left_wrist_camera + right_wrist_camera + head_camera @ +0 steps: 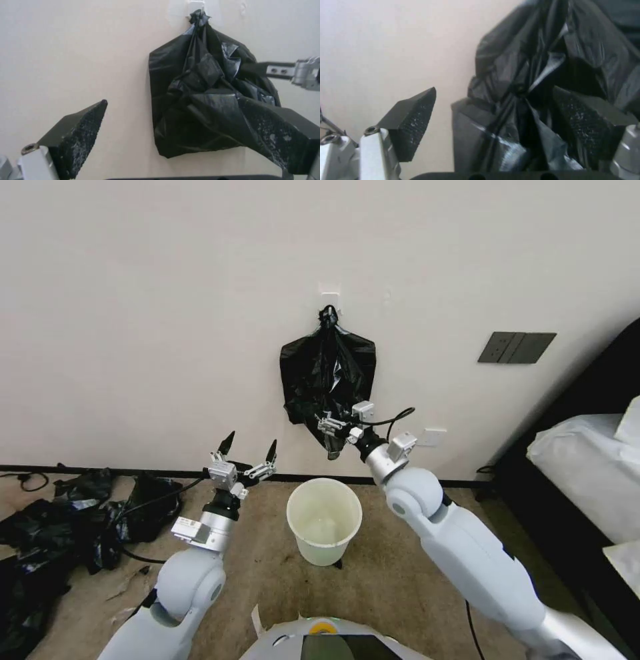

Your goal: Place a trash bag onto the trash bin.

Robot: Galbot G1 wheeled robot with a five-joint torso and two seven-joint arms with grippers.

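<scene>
The white round trash bin [325, 543] stands open on the carpet by the wall. Above it a black bundle [327, 373] with a knotted top hangs from a wall hook. The trash bag shows as a wrinkled tail of thin black film [333, 447] hanging from the bundle's lower end. My right gripper [328, 425] is open at that lower end, with glossy film [520, 105] between its fingers [413, 125]. My left gripper [251, 440] is open and holds nothing, left of the bin and level with the bundle's bottom; in its wrist view [172, 100] it faces the bundle [200, 100].
A heap of black bags [60, 527] and a cable lie on the floor at the left. A dark switch plate [517, 347] and a white outlet [433, 437] are on the wall. A bed with white covers [587, 467] fills the right side.
</scene>
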